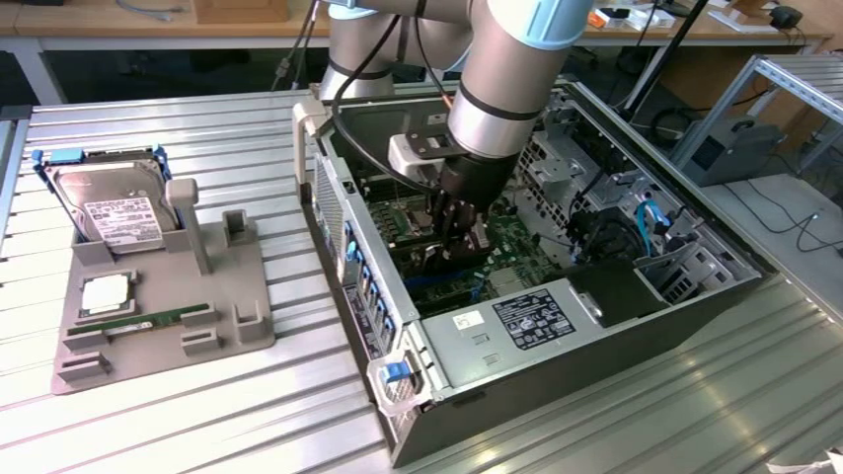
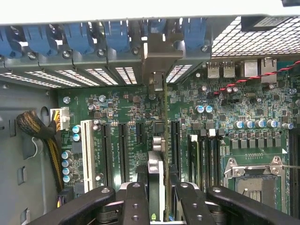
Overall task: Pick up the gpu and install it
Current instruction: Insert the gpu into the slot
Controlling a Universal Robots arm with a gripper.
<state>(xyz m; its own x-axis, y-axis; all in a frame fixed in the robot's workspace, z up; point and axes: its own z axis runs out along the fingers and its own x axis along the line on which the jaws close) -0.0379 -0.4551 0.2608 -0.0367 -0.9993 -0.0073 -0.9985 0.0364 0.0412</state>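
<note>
Your pincer (image 2: 157, 197) is gripping the gpu (image 2: 161, 136) edge-on inside the open PC case (image 1: 395, 326), holding it over the motherboard (image 2: 122, 112), bracket up at the rear slot openings. Pick done; I'm judging seating unfinished.

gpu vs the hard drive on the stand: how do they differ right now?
The gpu stands on edge between the gripper fingers, down inside the PC case; the hard drive leans in the grey stand, untouched. The gpu is thin and dark; the hard drive is thicker, silver, white-labelled. Both are flat rectangular components.
</note>
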